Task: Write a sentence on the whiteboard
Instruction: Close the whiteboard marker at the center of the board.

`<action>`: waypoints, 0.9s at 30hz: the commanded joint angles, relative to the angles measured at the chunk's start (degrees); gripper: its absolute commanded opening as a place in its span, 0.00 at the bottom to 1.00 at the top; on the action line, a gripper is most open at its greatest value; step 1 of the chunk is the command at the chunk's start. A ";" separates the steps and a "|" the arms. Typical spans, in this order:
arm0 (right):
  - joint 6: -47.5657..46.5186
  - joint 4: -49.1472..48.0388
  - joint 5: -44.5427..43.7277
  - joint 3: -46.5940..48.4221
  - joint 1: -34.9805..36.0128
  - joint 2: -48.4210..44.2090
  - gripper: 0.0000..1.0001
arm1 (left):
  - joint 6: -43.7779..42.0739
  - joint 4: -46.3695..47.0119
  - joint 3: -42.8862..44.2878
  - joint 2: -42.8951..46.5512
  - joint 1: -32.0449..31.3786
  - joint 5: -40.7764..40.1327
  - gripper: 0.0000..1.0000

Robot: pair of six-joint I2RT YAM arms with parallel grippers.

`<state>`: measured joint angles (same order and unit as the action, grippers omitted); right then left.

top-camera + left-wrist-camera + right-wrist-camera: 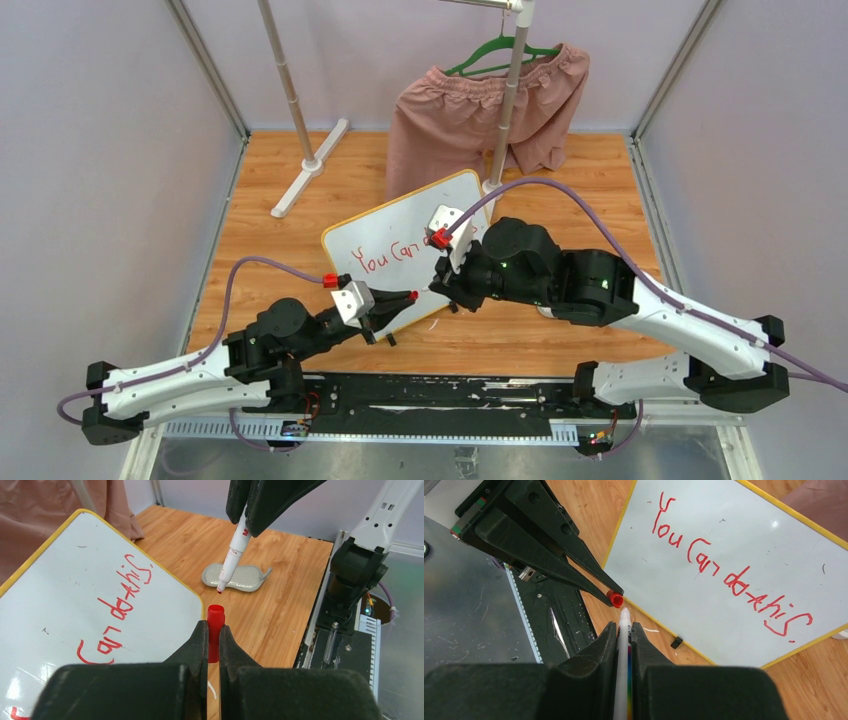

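**Whiteboard bench, one moment: contents by size**

1. Wooden table – plank-patterned top between grey side walls, with the arm bases on a black rail at its near edge.
2. Clothes rack – pale poles and a white foot at the far side. It carries pink shorts on a green hanger.
3. Whiteboard – white face, thin yellow frame, rounded corners. It lies mid-table, turned at an angle, with its far right corner close by the rack's right pole and its near part below both grippers.
4. Sentence – one line of red handwriting, "You Can do this", across the board. In the top view only "You Can" shows, as the right wrist covers the rest.
5. Grey pad – flat and oval, lying on the wood to the right of the board. What it is cannot be told.
6. Marker – white barrel with a bare tip, clamped between the closed fingers of the right gripper. It sits above the board's near part, its tip aimed at the cap.
7. Cap – small, red, open end outward, pinched in the closed left gripper. It is just beside the marker tip but apart from it, with a small gap between them.
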<state>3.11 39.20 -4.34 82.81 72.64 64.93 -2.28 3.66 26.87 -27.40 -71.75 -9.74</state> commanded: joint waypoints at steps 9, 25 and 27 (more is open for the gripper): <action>-0.94 -2.43 0.47 2.17 1.62 1.00 0.00 | -0.07 2.67 0.22 1.03 0.20 -0.06 0.00; -0.26 -3.07 0.76 0.75 1.80 1.34 0.00 | -0.23 2.64 0.55 1.97 0.20 0.72 0.00; -0.21 -3.01 0.83 0.56 1.80 1.34 0.00 | -0.34 2.67 0.50 2.23 0.20 0.69 0.00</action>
<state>2.96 37.23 -4.03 83.57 73.71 66.28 -2.20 4.23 26.87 -26.22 -71.75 -9.30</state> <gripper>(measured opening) 0.146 0.049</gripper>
